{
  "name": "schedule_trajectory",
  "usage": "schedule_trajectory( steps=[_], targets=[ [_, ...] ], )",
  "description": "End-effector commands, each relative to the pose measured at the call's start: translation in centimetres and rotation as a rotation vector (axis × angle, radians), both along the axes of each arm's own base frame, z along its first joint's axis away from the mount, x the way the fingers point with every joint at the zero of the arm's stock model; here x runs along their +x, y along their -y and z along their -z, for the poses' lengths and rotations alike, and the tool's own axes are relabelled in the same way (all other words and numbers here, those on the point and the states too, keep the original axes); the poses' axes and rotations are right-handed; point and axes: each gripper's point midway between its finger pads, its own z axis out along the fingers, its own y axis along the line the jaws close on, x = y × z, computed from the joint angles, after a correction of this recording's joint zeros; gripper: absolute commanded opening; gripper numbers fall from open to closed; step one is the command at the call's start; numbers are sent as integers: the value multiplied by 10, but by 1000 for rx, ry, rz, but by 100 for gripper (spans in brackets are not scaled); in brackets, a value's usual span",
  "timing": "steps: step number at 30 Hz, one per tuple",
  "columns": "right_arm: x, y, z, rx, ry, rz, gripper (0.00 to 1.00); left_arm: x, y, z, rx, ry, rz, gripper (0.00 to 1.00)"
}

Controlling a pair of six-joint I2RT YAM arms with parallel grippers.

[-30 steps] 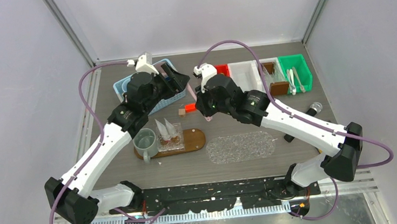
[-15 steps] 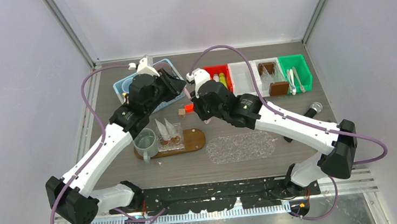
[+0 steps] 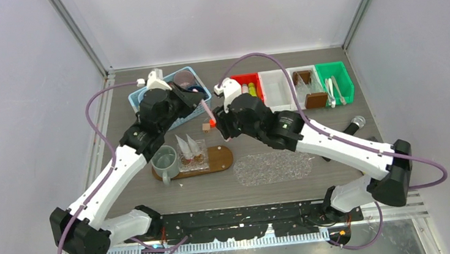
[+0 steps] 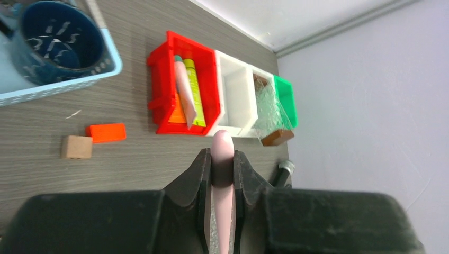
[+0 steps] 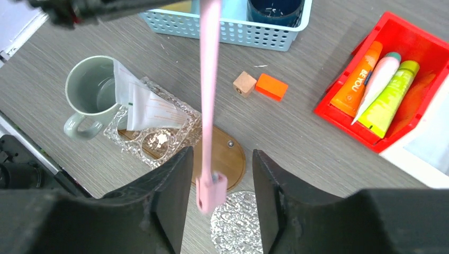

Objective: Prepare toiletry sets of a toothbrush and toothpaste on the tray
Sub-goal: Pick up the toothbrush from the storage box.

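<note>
While left end effector (image 4: 222, 159) pinches the pink toothbrush (image 4: 223, 142) above the surface's (image 3: 216, 190) far middle, right end effector (image 5: 219, 159) is spread around it; brush head (image 5: 210, 191) shows only in right wrist view.

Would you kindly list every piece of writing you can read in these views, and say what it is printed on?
"BE YOU" (probable reading, slightly blurred): dark letters running along the orange tube in the red bin.
Orange and green print on the white wedge tubes: too small to read.
Nothing else legible in any view.
</note>
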Motion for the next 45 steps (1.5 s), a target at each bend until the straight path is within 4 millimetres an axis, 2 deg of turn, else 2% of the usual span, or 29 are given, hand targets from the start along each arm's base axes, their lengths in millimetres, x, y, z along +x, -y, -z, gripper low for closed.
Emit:
schedule_trajectory(
  steps=[1, 2, 3, 4, 5, 9, 10, 11, 12, 16, 17, 18, 19, 30, 39, 45],
  targets=[
    [-8, 5, -50, 143, 132, -46, 54, 6, -25, -18, -142, 19, -69, 0],
    [-10, 7, -43, 127, 137, -65, 56, 7, -29, -18, -164, 12, -77, 0],
    [-11, 8, -52, 149, 171, -76, 58, 8, -35, -17, -188, 3, -90, 0],
    [-12, 8, -49, 155, 183, -86, 59, 9, -40, -17, -209, -4, -104, 0],
    [-14, 12, -54, 160, 210, -96, 60, 9, -47, -20, -236, 0, -115, 0],
    [-23, 11, -46, 156, 324, -208, 66, 6, -61, -25, -304, -6, -127, 0],
    [-27, 7, -38, 164, 349, -248, 66, 5, -63, -27, -317, -4, -129, 0],
    [-29, 9, -43, 164, 397, -269, 67, 3, -65, -29, -329, -3, -130, 0],
    [-31, 7, -39, 178, 424, -294, 67, 2, -65, -31, -343, -4, -129, 0],
    [-44, 4, -43, 157, 627, -432, 67, -4, -68, -40, -373, 6, -121, 0],
    [-46, 4, -37, 152, 645, -449, 67, -6, -67, -42, -380, 7, -116, 0],
    [-45, 4, -46, 160, 698, -449, 67, -7, -67, -43, -386, 8, -112, 0],
    [-46, 3, -45, 155, 716, -462, 67, -9, -67, -46, -392, 11, -106, 0],
    [-48, -3, -63, 134, 945, -510, 56, -17, -60, -54, -450, 6, -65, 0],
    [-45, -5, -67, 94, 1027, -513, 45, -16, -55, -51, -471, -15, -38, 0],
    [-42, -8, -60, 40, 1051, -522, 37, -14, -52, -46, -481, -33, -32, 0]
  ],
)
